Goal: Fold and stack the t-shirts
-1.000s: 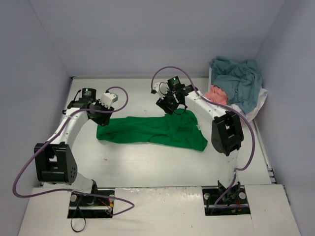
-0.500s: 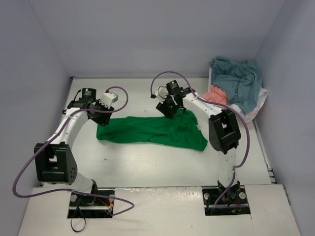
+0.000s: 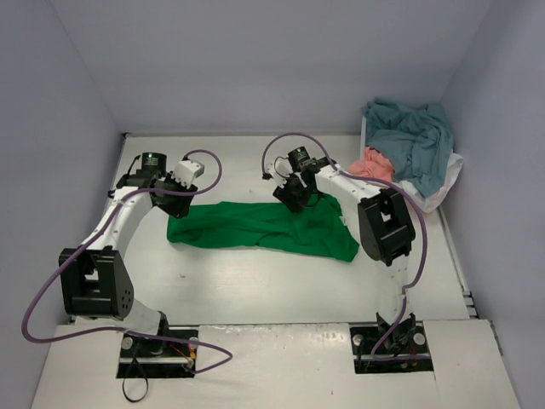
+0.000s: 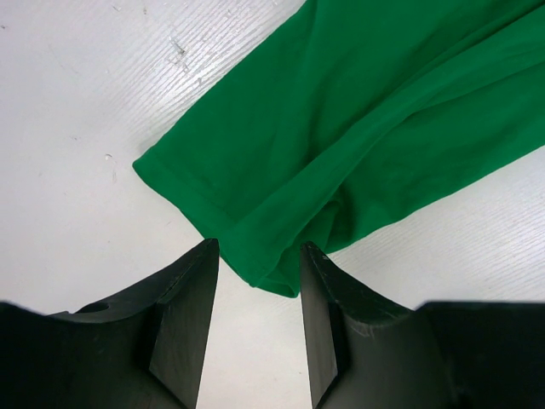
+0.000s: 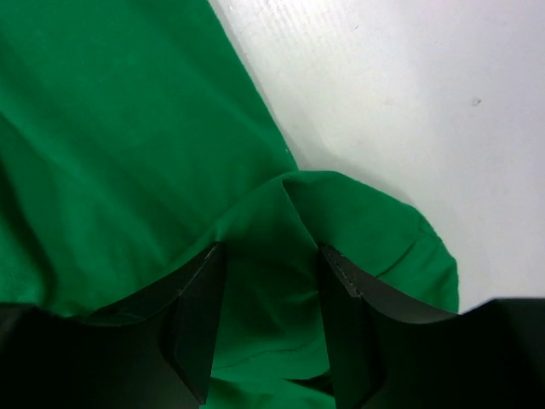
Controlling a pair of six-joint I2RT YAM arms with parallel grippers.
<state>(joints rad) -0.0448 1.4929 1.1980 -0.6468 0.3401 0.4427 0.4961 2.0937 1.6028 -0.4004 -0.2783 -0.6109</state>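
Note:
A bright green t-shirt (image 3: 264,226) lies crumpled lengthwise across the middle of the table. My left gripper (image 3: 175,204) is at the shirt's left end. In the left wrist view it (image 4: 258,252) stands open, and the corner of the green t-shirt (image 4: 358,119) reaches just between its fingertips. My right gripper (image 3: 295,198) is down on the shirt's far edge. In the right wrist view its jaws (image 5: 272,251) stand apart astride a raised fold of the green t-shirt (image 5: 111,128). More t-shirts, teal (image 3: 410,141) and salmon pink (image 3: 375,162), are heaped at the back right.
The heap sits in a white basket (image 3: 444,183) against the right wall. Grey walls close the table on the left, back and right. Bare white tabletop (image 3: 255,281) lies between the green shirt and the arm bases.
My right gripper has moved down onto the green shirt's far edge, and its jaws have narrowed a little. The left arm has stayed put.

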